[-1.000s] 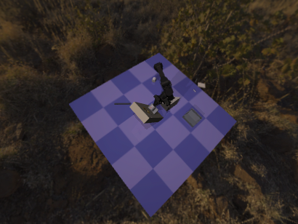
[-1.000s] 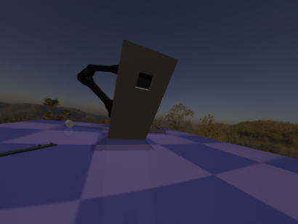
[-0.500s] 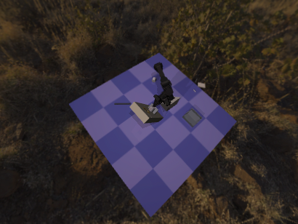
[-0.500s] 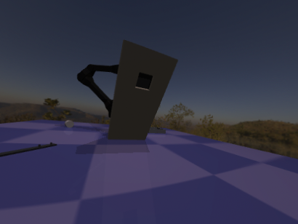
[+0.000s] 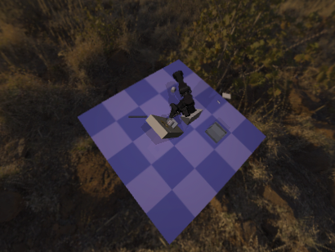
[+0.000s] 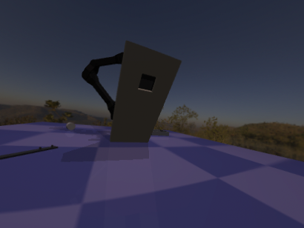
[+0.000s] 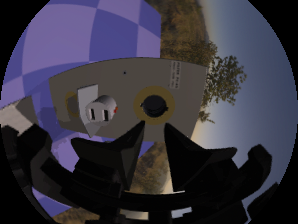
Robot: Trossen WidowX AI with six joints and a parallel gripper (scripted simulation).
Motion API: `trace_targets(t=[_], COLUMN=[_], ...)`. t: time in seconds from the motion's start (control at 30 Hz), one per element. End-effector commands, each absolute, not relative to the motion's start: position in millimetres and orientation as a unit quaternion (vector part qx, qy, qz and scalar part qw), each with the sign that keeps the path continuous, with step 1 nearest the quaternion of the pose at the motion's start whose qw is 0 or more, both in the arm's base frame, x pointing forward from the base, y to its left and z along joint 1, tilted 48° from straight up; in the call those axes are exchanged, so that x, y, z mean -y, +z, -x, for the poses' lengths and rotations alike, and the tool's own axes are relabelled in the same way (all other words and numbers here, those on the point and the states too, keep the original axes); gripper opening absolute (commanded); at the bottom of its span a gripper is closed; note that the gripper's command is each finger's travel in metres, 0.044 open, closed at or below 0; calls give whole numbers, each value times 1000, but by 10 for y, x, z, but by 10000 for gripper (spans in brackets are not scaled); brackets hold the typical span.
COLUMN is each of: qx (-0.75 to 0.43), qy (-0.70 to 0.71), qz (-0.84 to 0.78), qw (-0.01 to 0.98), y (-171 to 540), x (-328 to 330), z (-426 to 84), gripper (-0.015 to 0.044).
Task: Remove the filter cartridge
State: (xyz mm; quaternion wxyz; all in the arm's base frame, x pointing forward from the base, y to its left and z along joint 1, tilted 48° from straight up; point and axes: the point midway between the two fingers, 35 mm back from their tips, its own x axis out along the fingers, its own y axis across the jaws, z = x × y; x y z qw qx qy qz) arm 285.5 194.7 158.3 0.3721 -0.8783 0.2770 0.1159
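Wrist view: gripper [image 7: 154, 129] faces the service panel [image 7: 80, 83], nose-on to an open round socket [image 7: 154, 104] with a brass-coloured rim. The socket looks dark and vacant.

Filter cartridge [image 7: 100, 107]: pale, with two dark slots showing on its face. It sits against the panel face just left of the socket and is no longer flush in it. Whether it rests on the tilted face or is sliding, I cannot tell.

Fingers: parted a little, well short of wide. Only panel and ground show in the gap between them, so I judge them to be gripping nothing.

Key relation: the cartridge lies to the left of the left finger and slightly above the tips, apart from both, with the slotted face turned toward the camera. Its long axis cannot be read from here. A re-grip would call for a sideways shift to the left to bring the slots in line with the fingers.

Top view: the arm [image 5: 185, 98] reaches over the panel [image 5: 157, 127], and a pale speck [image 5: 171, 122] there is probably the cartridge. The tray [image 5: 216, 132] lies well apart from the panel across the checkered floor, nothing seen in it.

Exterior view: the panel back [image 6: 137, 111] and the bent arm [image 6: 94, 75] show; the gripper is hidden
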Motion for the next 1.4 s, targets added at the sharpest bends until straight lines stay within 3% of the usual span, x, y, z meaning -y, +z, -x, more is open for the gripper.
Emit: trace_targets(t=[0.0, 0.27, 0.4, 0.63, 0.87, 1.0, 1.37], qx=[-277, -275, -307, -396, -454, -462, -462], qy=[115, 114, 97, 11, -128, -185, -187], qz=[878, 876, 829, 656, 441, 363, 360], qw=[373, 380, 457, 642, 763, 787, 788], y=[1707, 2068, 1947, 1632, 1373, 1301, 1298], x=[-2118, -2495, -2391, -2069, -1725, -1608, -1603], z=[-2881, -2829, -2808, -2706, -2543, -2476, -2473], gripper=[198, 408, 305, 305, 305, 305, 305])
